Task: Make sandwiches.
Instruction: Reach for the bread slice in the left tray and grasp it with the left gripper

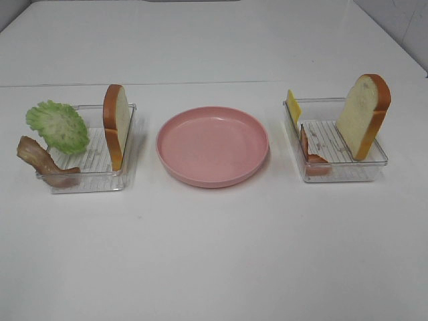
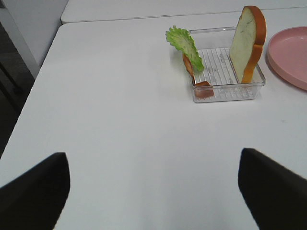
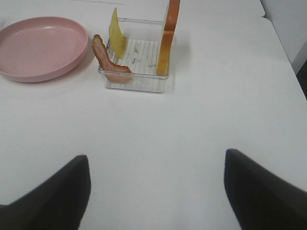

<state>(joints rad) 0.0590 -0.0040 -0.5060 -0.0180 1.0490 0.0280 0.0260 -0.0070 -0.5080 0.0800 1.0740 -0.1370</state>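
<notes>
The sandwich parts stand in two clear trays. In the left tray (image 1: 93,175) a bread slice (image 1: 117,126) stands on edge, with a green lettuce leaf (image 1: 57,125) and a bacon strip (image 1: 41,162) leaning over its rim. The right tray (image 1: 338,174) holds a second bread slice (image 1: 364,114), a yellow cheese slice (image 1: 293,107) and a bacon strip (image 1: 310,152). Neither arm shows in the high view. My left gripper (image 2: 153,189) is open over bare table, well short of its tray (image 2: 229,93). My right gripper (image 3: 156,189) is open too, short of its tray (image 3: 136,81).
A round pink plate (image 1: 212,145) sits between the trays with nothing on it. White tabletop stretches in front of both trays. The table's left edge (image 2: 29,96) shows in the left wrist view and its right edge (image 3: 288,62) in the right wrist view.
</notes>
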